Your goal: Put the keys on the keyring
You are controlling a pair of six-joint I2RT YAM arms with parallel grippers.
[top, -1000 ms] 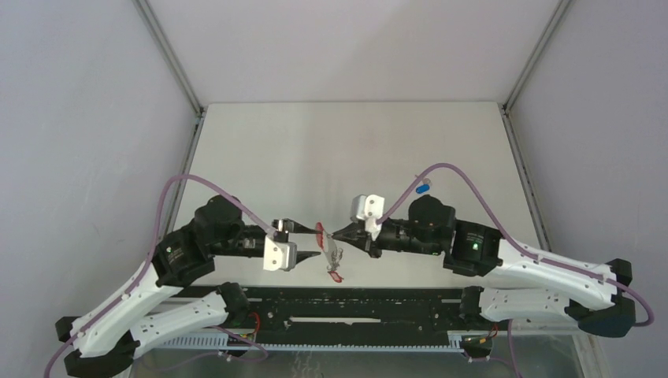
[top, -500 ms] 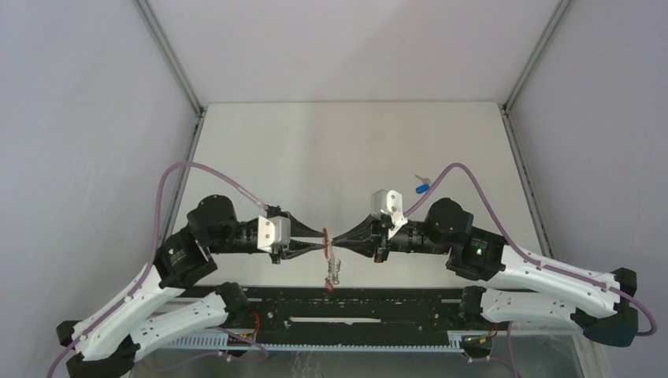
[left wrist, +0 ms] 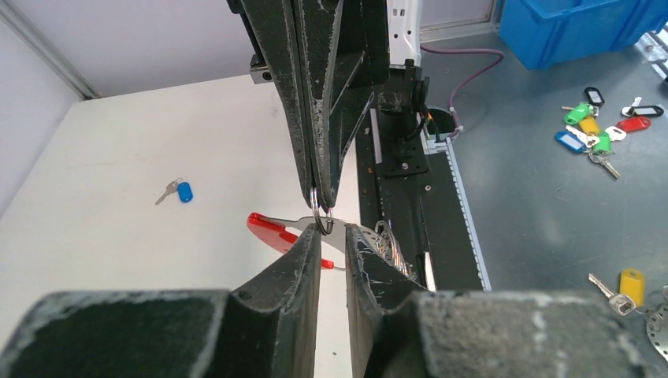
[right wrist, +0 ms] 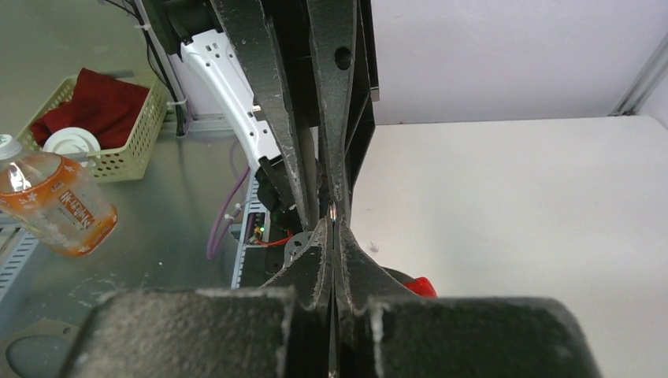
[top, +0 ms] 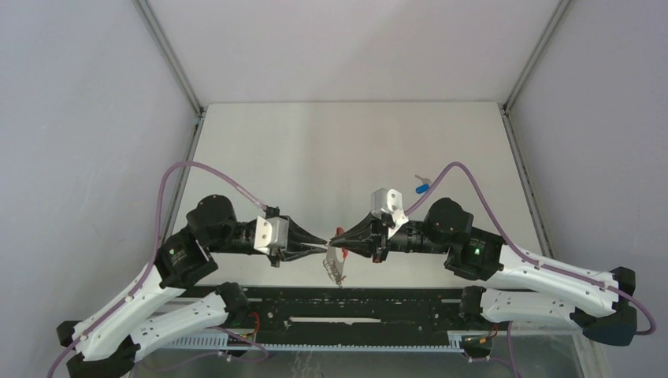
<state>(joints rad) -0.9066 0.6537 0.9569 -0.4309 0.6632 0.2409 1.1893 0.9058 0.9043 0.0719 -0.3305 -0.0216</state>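
Status: mid-handover, nothing confirmed on the ring yet.

Right gripper (left wrist: 317, 195) is clamped tight on one small ring (left wrist: 321, 220) of the keyring (top: 335, 268), holding it in the air at lower centre of the top view. The rest of the ring cluster dangles just below the tips.

Left gripper (left wrist: 332, 240) meets it nose to nose from the left. Its jaws are narrow, with a slit showing between them and the keyring's red-and-silver piece (left wrist: 272, 231) at the tips. In the left wrist view the red part sticks out to the left and the silver part lies across the slit, touching the held ring. Can't tell whether the left jaws pinch the keyring or just bracket it; too small to see.

Blue-tag key (top: 423, 187) lies alone on the table (top: 354, 150), up and right of the right wrist in the top view, well apart from the keyring.

So the handover is partway at best, and the blue key is untouched: pick, present and thread are all left to do. I'd call it under half.
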